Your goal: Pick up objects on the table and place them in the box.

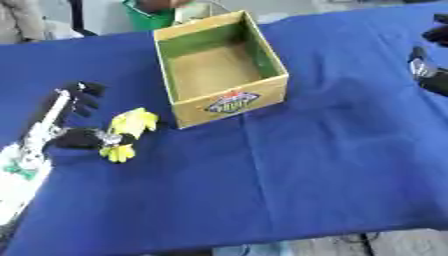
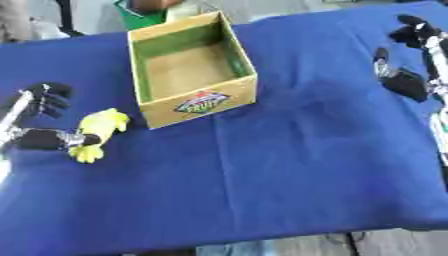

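A yellow, lumpy object [image 1: 129, 131] lies on the blue cloth, left of the box and near its front corner. The open cardboard box [image 1: 262, 95] stands upright at the table's middle back, with a colourful label on its front wall, and I see nothing inside it. My left hand [image 1: 61, 131] is beside the yellow object on its left. Its fingers [image 1: 80, 94] are stretched out and its thumb reaches over the object's lower part without touching it. My right hand [image 2: 430, 56] hovers at the right edge, open and holding nothing, well away from the box.
The blue-covered table [image 1: 306, 165] stretches wide in front of and to the right of the box. A green container [image 1: 149, 17] stands beyond the far edge behind the box. The table's front edge runs along the bottom.
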